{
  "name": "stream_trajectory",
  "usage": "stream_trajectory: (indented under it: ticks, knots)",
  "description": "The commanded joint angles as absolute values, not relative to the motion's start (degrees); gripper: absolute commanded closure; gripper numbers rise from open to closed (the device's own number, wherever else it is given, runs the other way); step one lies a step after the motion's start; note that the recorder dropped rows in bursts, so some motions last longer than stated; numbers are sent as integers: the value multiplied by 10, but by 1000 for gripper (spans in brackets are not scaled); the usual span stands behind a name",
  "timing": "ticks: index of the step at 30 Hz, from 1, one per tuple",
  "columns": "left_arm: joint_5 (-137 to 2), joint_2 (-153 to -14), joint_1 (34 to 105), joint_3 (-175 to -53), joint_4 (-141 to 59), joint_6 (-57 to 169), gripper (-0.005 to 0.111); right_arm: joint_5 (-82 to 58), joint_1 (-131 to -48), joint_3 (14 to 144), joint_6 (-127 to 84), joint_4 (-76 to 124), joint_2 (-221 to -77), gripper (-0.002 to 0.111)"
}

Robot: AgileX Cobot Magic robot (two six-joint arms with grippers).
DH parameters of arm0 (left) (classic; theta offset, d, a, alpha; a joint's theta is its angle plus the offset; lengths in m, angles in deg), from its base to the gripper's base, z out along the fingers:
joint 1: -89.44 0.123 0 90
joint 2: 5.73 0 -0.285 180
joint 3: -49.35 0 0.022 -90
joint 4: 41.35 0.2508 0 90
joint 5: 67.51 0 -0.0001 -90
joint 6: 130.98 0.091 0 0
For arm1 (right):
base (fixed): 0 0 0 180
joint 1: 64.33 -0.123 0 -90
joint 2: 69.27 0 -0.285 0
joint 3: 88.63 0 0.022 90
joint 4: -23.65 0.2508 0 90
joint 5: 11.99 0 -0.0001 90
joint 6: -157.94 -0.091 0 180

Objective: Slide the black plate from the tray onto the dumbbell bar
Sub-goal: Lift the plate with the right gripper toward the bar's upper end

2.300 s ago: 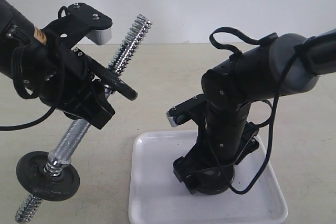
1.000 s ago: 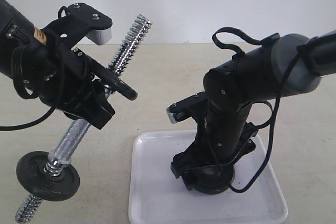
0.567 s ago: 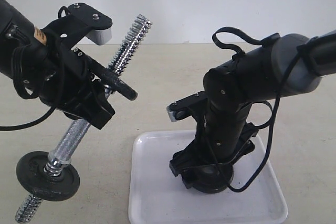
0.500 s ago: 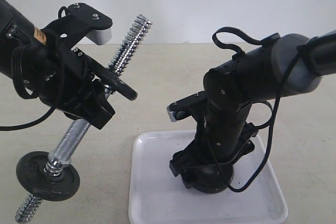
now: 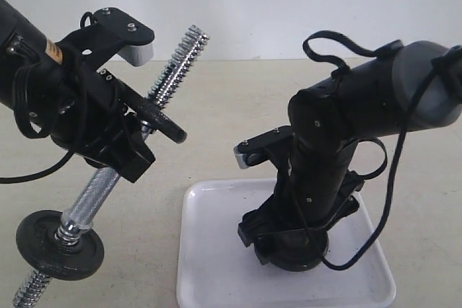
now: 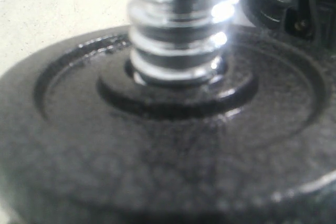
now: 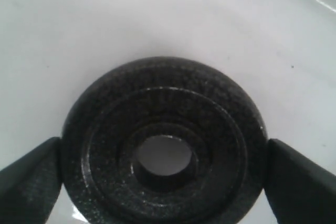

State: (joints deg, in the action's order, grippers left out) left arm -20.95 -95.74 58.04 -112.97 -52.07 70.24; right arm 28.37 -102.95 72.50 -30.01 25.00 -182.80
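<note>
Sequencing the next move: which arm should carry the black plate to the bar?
Right. The right pincer clamps the black plate at the tray; the left pincer is occupied holding the dumbbell bar tilted.

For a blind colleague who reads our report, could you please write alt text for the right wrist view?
A round black plate with a centre hole fills the middle of the view, with the white tray beneath it. The right claw holds it, its two dark fingers set against the rim on opposite sides.
</note>
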Motion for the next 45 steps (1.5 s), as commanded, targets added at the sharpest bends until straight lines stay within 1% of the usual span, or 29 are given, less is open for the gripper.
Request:
stream_trajectory:
  ticks: [1, 9, 20, 34, 40, 45]
  knots:
    - [-249, -927, 578, -1150, -534, 705, 102, 288, -1028, 728, -296, 243, -1774, 108]
    - [-239, -927, 578, -1145, -534, 711, 102, 298, -1028, 728, -296, 237, -1727, 108]
    - [-238, -927, 578, -1091, -474, 720, 102, 313, -1027, 730, -296, 219, -1632, 108]
    - [-205, -927, 578, -1090, -475, 761, 102, 302, -1027, 733, -299, 219, -1529, 108]
    - [-198, -927, 578, -1090, -480, 796, 102, 303, -1027, 758, -288, 259, -1516, 108]
    - [-198, -927, 578, -1090, -480, 820, 102, 301, -1027, 784, -234, 345, -1516, 108]
